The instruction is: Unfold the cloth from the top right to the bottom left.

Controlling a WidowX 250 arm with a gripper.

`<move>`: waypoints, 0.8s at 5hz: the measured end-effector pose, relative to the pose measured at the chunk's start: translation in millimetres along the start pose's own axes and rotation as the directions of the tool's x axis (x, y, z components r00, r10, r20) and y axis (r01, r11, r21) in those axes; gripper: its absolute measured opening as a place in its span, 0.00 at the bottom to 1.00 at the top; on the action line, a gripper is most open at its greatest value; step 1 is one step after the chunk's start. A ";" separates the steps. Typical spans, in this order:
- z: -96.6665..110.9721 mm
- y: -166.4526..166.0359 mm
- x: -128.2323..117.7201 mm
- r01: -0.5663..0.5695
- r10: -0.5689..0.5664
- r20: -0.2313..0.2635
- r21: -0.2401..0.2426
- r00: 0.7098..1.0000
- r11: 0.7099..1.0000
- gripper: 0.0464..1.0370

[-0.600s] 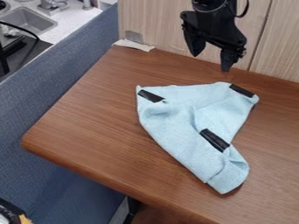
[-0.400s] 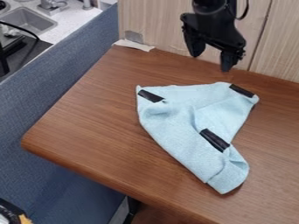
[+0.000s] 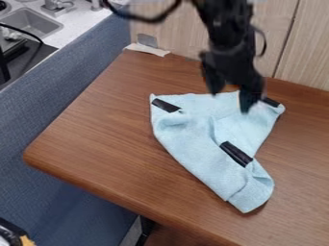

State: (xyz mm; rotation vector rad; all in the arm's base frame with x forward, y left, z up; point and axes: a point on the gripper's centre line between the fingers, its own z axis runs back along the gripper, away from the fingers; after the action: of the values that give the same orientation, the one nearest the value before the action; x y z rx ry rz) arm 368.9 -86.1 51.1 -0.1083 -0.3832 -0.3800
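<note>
Currently, the black two-finger end effector (image 3: pixel 230 100), its fingers spreading apart, is hanging over the twelve-o'clock side of the folded light-blue fabric cloth (image 3: pixel 193 149) on the brown wooden desk (image 3: pixel 96 129). The cloth's middle black strip (image 3: pixel 235 153) is lying towards six o'clock from it, so the coming move is probably calling for a reach that way, then a pull towards eight.

Perhaps a kitchen: sink (image 3: pixel 31 21), faucet (image 3: pixel 56 5).

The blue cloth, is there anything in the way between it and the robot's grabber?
No, nothing that I can see. The open gripper hangs over the top edge of the light blue cloth, near the black strip at its top right corner.
</note>
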 end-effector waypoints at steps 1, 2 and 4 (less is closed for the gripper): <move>-22.0 8.9 -12.0 -0.007 0.007 -0.016 -0.047 1.000 0.999 0.96; -41.7 6.1 -21.2 -0.023 0.017 -0.060 -0.107 0.998 0.994 0.96; -48.6 4.0 -23.0 -0.002 -0.009 -0.091 -0.113 0.996 0.994 0.93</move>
State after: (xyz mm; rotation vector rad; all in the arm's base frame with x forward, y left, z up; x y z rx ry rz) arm 367.4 -83.0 -2.7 -0.2004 -0.2709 -0.4086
